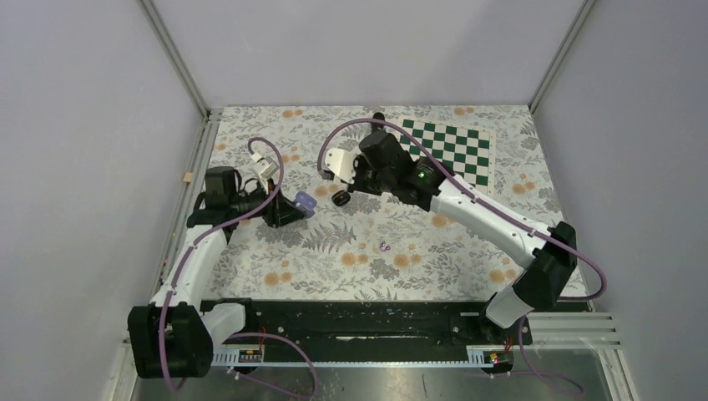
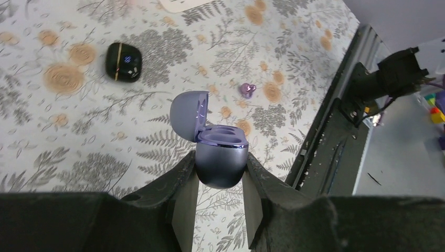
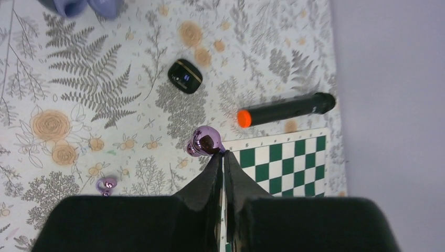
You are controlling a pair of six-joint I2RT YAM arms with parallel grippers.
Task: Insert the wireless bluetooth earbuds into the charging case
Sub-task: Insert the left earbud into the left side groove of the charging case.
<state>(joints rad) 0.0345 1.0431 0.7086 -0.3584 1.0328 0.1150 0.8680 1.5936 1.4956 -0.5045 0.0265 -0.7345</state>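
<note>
My left gripper (image 2: 220,181) is shut on the open lilac charging case (image 2: 220,163) and holds it above the table, lid (image 2: 189,115) tipped back and both wells empty. In the top view this gripper (image 1: 292,210) holds the case (image 1: 305,203) at the left middle. My right gripper (image 3: 223,155) is shut on one lilac earbud (image 3: 204,142), pinched at the fingertips above the mat. In the top view the right gripper (image 1: 357,178) is raised to the right of the case. The other lilac earbud (image 1: 384,247) lies on the mat; it also shows in both wrist views (image 2: 246,90) (image 3: 106,185).
A shut black case (image 1: 341,199) lies between the grippers, and shows in both wrist views (image 2: 123,61) (image 3: 184,76). A black microphone with an orange end (image 3: 286,110) lies beside the green chessboard (image 1: 451,146). A white camera mount is fixed to the right gripper.
</note>
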